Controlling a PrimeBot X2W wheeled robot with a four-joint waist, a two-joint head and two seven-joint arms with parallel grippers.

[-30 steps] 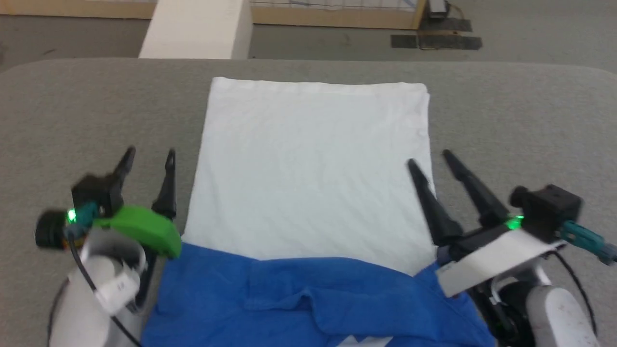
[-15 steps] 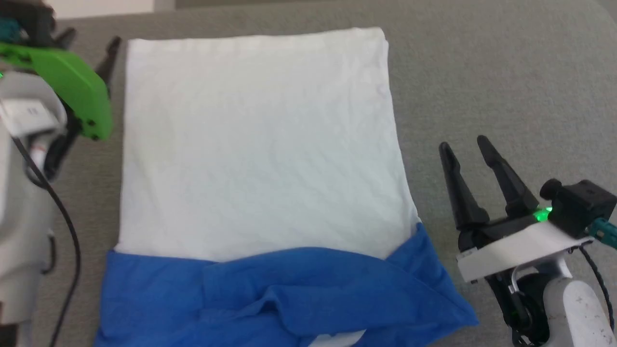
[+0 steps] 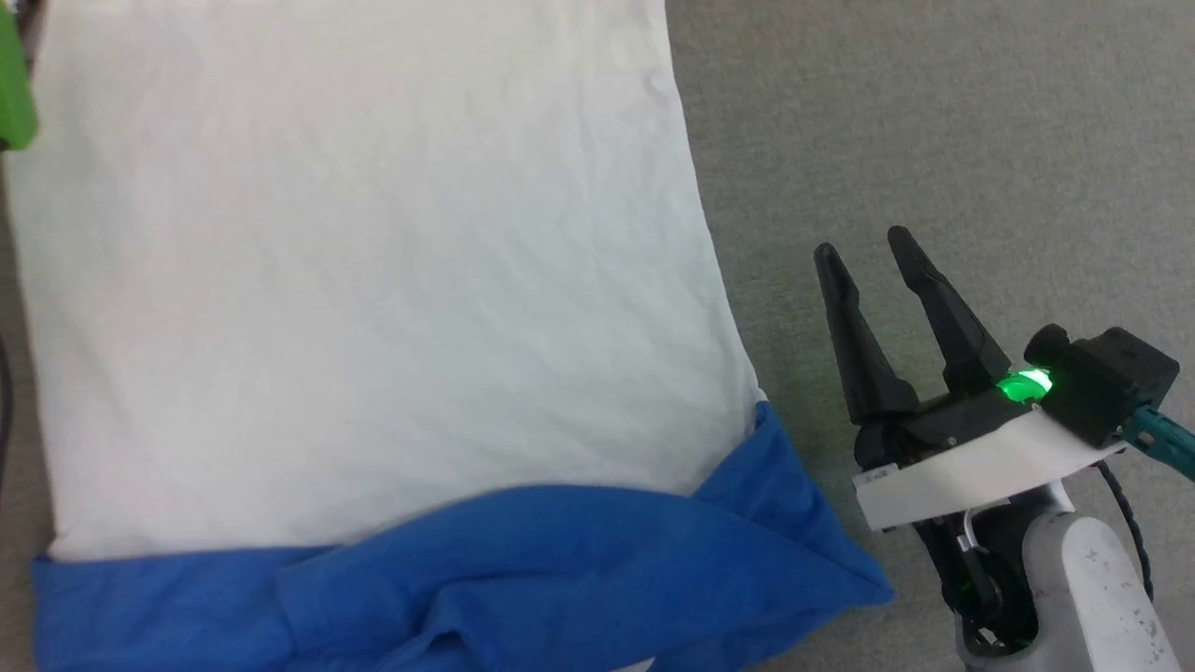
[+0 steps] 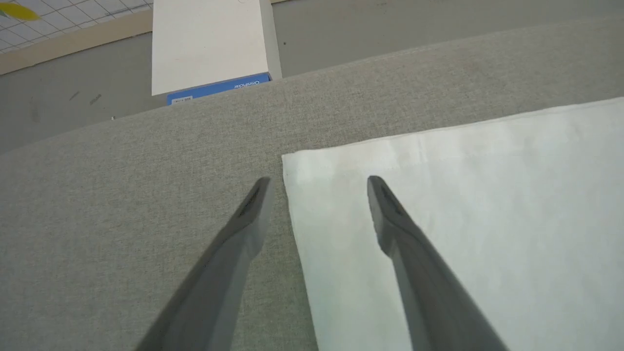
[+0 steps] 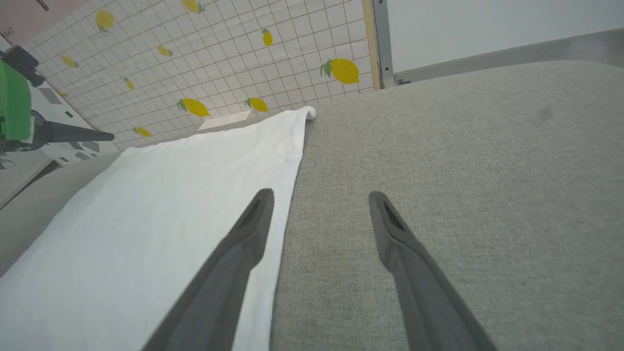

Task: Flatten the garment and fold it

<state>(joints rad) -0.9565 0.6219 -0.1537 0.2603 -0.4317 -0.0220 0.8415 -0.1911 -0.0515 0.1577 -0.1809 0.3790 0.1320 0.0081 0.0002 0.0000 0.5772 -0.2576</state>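
The garment (image 3: 373, 280) lies flat on the grey table, a white body with blue sleeves (image 3: 523, 579) folded across its near end. My right gripper (image 3: 865, 247) is open beside its right edge, empty, hovering over bare table. In the right wrist view the white cloth (image 5: 170, 204) runs along the left of my open right gripper (image 5: 319, 195). The left wrist view has my left gripper (image 4: 317, 181) open, straddling the far left corner of the white cloth (image 4: 477, 219). A bit of the left arm's green cover (image 3: 14, 93) pokes in at the head view's left edge.
Grey fabric table (image 3: 934, 140) stretches to the right of the garment. Beyond the table's far edge stands a white box with a blue label (image 4: 209, 46). A lemon-patterned tiled wall (image 5: 219, 53) rises behind the table.
The head camera has dipped and turned, so the whole scene has shifted up and left. The left arm has reached forward along the garment's left edge to its far corner. The right gripper stays open.
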